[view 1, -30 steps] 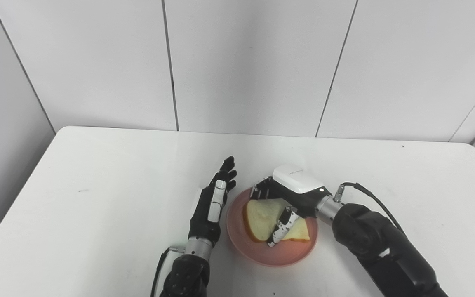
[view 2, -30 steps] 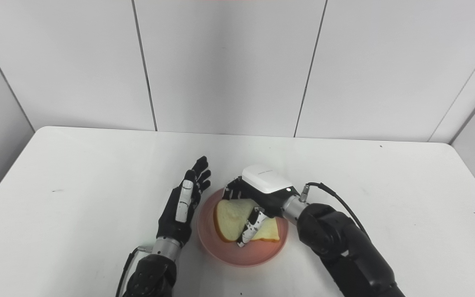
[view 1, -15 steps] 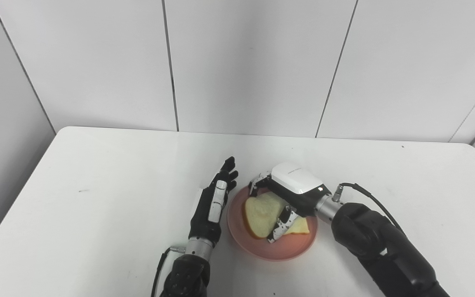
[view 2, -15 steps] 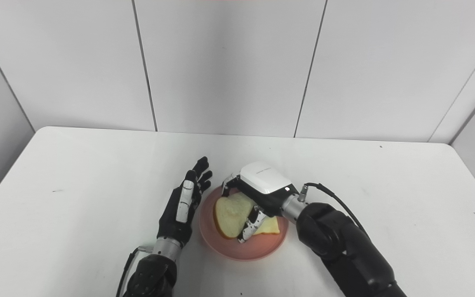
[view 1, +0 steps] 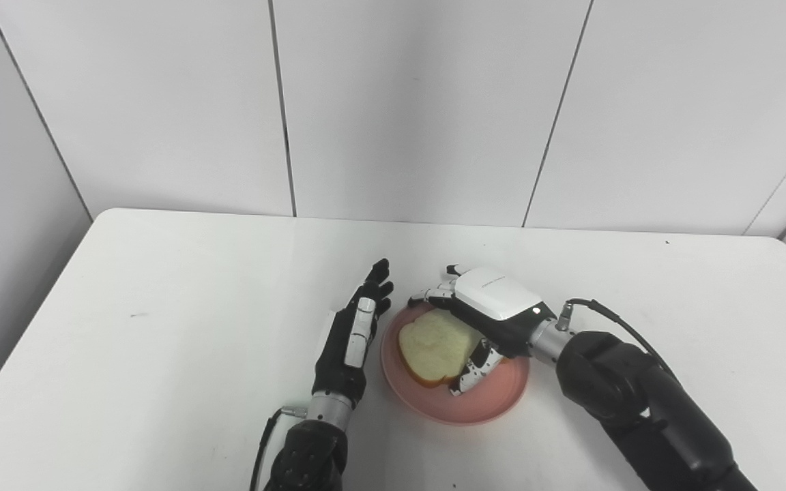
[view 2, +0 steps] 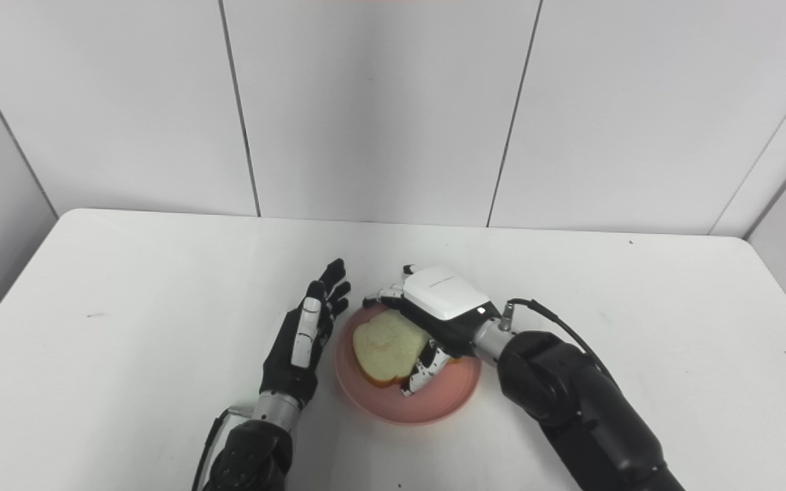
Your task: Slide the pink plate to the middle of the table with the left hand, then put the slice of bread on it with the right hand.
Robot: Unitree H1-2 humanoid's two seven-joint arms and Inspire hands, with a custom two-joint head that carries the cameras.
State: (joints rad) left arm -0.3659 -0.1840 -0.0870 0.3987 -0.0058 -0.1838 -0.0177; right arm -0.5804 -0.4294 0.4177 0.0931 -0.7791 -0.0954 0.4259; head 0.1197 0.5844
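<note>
The right hand covers the 3 o'clock part of the bread, so contact between its fingers and the slice cannot be told. Both arms are cut off by the bottom edge. The bench runs out of view at 6 o'clock, and its right corner is cropped.

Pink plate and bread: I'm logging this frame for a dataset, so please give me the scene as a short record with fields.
table: white table
pink plate: near the table's middle, in front of the robot
slice of bread: lying on the plate
right hand: over the bread, fingers spread, thumb beside the slice; not gripping it
left hand: open, held edge-on just left of the plate; contact with the rim unclear
</note>
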